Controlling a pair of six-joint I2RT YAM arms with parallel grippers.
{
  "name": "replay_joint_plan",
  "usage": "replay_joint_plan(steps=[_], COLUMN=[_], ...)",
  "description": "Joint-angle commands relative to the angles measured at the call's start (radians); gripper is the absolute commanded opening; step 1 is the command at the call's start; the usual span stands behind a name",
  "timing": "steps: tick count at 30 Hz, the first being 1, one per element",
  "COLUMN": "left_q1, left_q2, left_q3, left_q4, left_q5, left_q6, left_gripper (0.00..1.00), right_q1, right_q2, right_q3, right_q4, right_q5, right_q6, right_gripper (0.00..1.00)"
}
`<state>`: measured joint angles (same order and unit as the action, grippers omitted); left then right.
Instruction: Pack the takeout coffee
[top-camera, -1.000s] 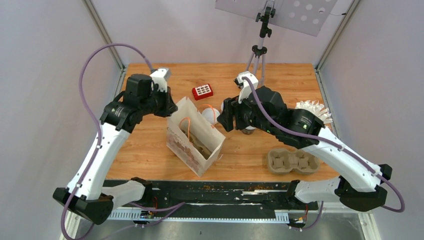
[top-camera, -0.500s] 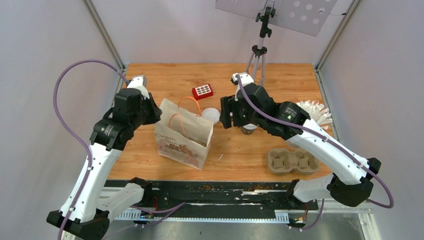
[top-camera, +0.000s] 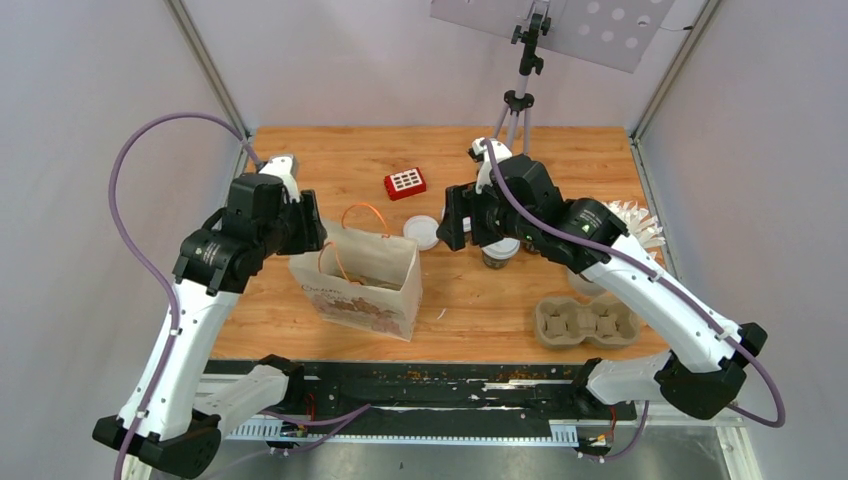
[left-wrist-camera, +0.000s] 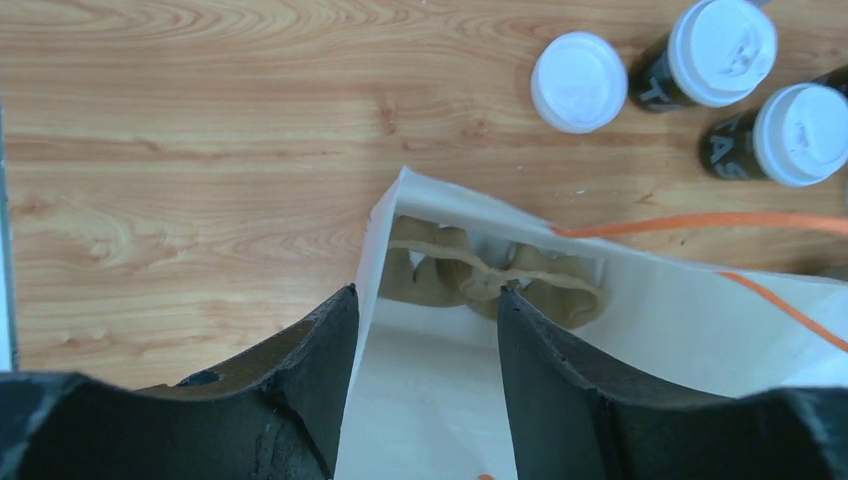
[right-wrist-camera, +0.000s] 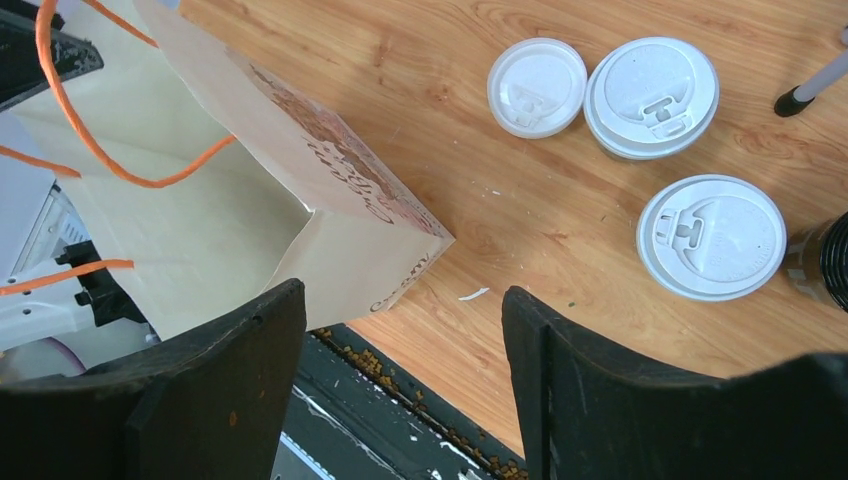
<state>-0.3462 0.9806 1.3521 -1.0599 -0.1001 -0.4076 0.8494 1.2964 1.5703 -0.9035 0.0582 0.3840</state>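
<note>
Left tool (left-wrist-camera: 425, 295): parted astride the bag (left-wrist-camera: 650, 300) rim, not pinching.
Right tool (right-wrist-camera: 403, 290): open, empty.
Risk: unheld bag may tip; cups (left-wrist-camera: 720, 50) miss.

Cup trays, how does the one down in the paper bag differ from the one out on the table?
The bagged tray sits inside the paper bag, partly hidden by its walls; the loose tray lies on the table in the open, fully in view. The bagged tray's wells are hard to make out; the loose tray's wells face up, empty. Both are brown moulded cardboard.
</note>
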Motion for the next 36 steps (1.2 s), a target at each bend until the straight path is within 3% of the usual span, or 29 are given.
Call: replay_joint_plan(steps=[1,6,11,17,23,36], left_q1=[0.003,0.004,0.004,0.004,0.004,0.006], left_q2=[0.002,-0.038,-0.076,-0.04,-0.015,-0.096], left_q3=[-0.007,-0.047,-0.101,-0.074,-0.064,-0.195], left_q4=[-0.081,-0.094,-0.019,0.004,0.083,0.318], left_q5=[-0.021,0.041,0.093,0.135,0.111,0.074], left_q6=[0.107,0.119,0.121,0.093,0.019,-0.06], left_gripper=[0.61,0.57,0.32,0.07,0.0,0.0], right_q1=[-0.001,-0.015,-0.017,-0.016,-0.019,-0.096], right_q2=[0.022,0.068,0.069,0.058,0.069,0.11], right_q3=[0.014,0.101,0.071,0.046,0.041,0.105], right_q4=[0.053,-0.009,-0.011,0.065,0.073,0.073], right_q5=[0.024,0.03,0.03,-0.113,-0.066,-0.069], right_q6=[0.04,0.092,0.055,0.04,-0.001,-0.09], right_gripper=[0.73,0.76,0.74,0.73,0.73,0.74])
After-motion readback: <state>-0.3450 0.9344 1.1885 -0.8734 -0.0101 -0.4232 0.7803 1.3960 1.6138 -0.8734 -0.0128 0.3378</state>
